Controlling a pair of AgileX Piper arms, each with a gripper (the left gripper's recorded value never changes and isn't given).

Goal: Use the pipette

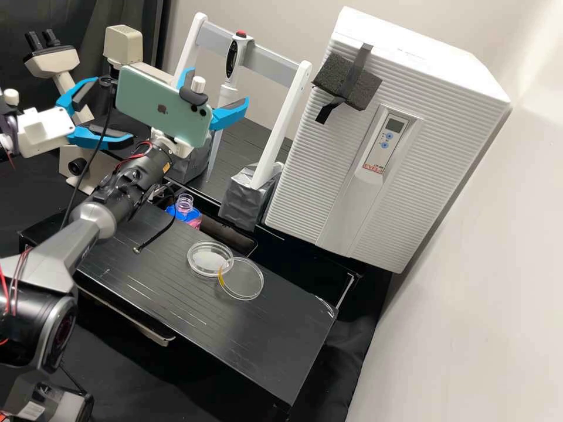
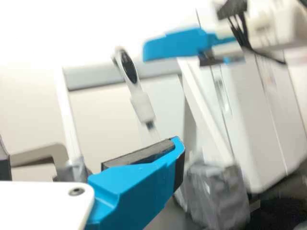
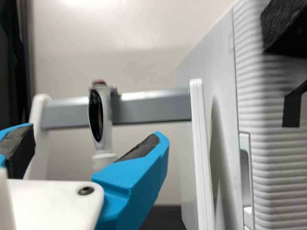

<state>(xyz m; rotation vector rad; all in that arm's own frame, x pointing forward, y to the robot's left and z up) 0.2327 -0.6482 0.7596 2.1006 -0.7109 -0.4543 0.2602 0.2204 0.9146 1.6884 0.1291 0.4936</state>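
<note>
A white pipette (image 1: 233,58) with a red button hangs upright on the grey bar of a white rack (image 1: 275,58); its thin tip points down behind the bench. My right gripper (image 1: 214,94) is open just in front of it at the level of the pipette's lower shaft. In the right wrist view the pipette (image 3: 98,120) stands between the open blue fingers (image 3: 139,158), apart from them. My left gripper (image 1: 111,111) is open farther left by the microscope, holding nothing. In its own view the pipette (image 2: 132,81) hangs beyond its finger (image 2: 144,172).
A large white ribbed instrument (image 1: 387,135) stands right of the rack. On the black platform (image 1: 176,305) lie an open petri dish (image 1: 209,258) and its lid (image 1: 241,278). An open bottle of pink liquid (image 1: 186,210) sits behind them. A microscope (image 1: 53,64) stands far left.
</note>
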